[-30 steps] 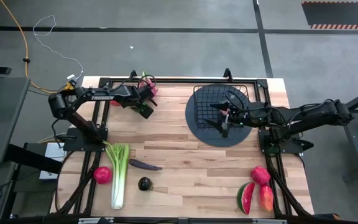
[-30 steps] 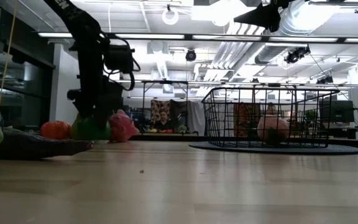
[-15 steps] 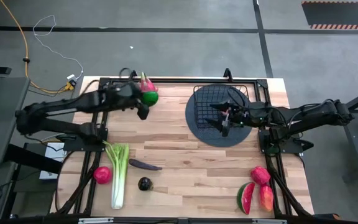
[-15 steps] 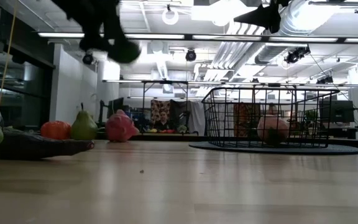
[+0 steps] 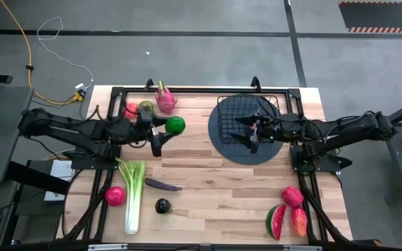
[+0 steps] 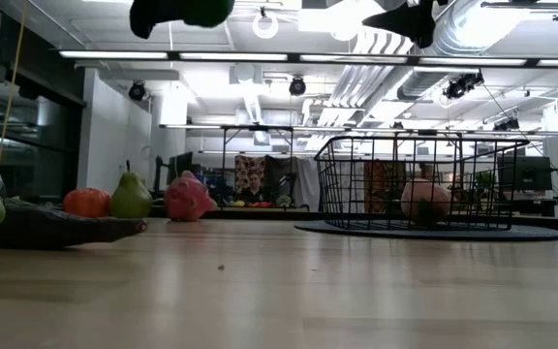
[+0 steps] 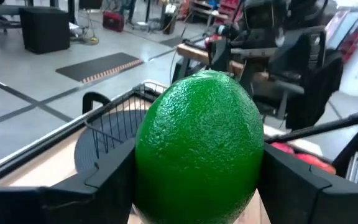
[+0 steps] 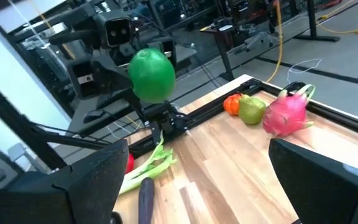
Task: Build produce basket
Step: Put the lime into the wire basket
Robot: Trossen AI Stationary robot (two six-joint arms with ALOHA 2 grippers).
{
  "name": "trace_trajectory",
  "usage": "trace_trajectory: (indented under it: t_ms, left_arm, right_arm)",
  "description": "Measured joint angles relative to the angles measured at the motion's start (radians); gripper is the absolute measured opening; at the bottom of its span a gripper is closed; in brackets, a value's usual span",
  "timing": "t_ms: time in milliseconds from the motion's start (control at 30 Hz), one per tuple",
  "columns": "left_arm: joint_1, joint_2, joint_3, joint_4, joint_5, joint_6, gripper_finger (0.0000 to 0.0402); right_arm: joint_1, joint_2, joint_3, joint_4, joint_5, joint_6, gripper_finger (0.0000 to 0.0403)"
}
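Clearly early: celery [image 5: 134,195], eggplant [image 5: 162,185] and watermelon slice [image 5: 276,221] lie on the near worktop [image 5: 208,188]. The left gripper [image 5: 165,130] clamps a green fruit [image 5: 176,125] aloft; the right gripper [image 5: 251,130] hangs spread over the basket [image 5: 248,111], which holds one peach-coloured fruit [image 6: 424,201].

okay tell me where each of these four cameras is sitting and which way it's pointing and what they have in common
High view: overhead, straight down on the table; both arms show.
Low view: table-top height, level toward the basket; the left gripper shows at top.
Left wrist view: on the left arm, looking past its fingers clamping the green round fruit.
Right wrist view: on the right arm over the basket, facing the left arm; open right gripper.
Shared: all four show the green fruit.
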Motion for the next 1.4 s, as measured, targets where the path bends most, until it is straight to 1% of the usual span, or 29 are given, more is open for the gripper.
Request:
trace_trajectory:
  t_ms: [67, 167, 333, 433, 500, 667, 733, 867, 1100, 1400]
  left_arm:
    - [-0.002, 0.01, 0.002, 0.016, 0.005, 0.0, 0.026]
    - [0.0, 0.04, 0.003, 0.034, 0.05, -0.001, 0.026]
    - [0.006, 0.143, 0.041, 0.02, 0.147, -0.026, 0.0261]
    - [0.006, 0.231, 0.079, 0.02, 0.179, -0.01, 0.0261]
    - [0.006, 0.287, 0.102, 0.02, 0.183, 0.01, 0.0261]
    - [0.006, 0.384, 0.129, 0.02, 0.183, 0.043, 0.0261]
    - [0.006, 0.405, 0.132, 0.024, 0.183, 0.043, 0.0261]
    - [-0.002, 0.421, 0.134, 0.032, 0.181, 0.068, 0.0261]
    - [-0.003, 0.425, 0.134, 0.026, 0.206, 0.119, 0.0262]
    - [-0.001, 0.425, 0.133, 0.027, 0.201, 0.127, 0.0262]
  right_arm:
    - [0.0, 0.006, 0.0, 0.015, -0.013, 0.016, 0.0378]
    - [0.0, 0.045, 0.002, 0.059, -0.044, 0.03, 0.0378]
    - [0.0, 0.162, 0.073, 0.053, -0.066, -0.063, 0.0378]
    - [0.0, 0.241, 0.138, 0.018, -0.096, -0.122, 0.0378]
    - [0.0, 0.29, 0.18, -0.024, -0.107, -0.151, 0.0378]
    - [0.0, 0.383, 0.253, -0.065, -0.141, -0.162, 0.0378]
    - [0.0, 0.411, 0.266, -0.093, -0.143, -0.164, 0.0378]
    - [0.0, 0.46, 0.285, -0.093, -0.156, -0.151, 0.037]
    - [0.001, 0.507, 0.29, -0.074, -0.164, -0.15, 0.033]
    - [0.001, 0.508, 0.29, -0.072, -0.181, -0.15, 0.0248]
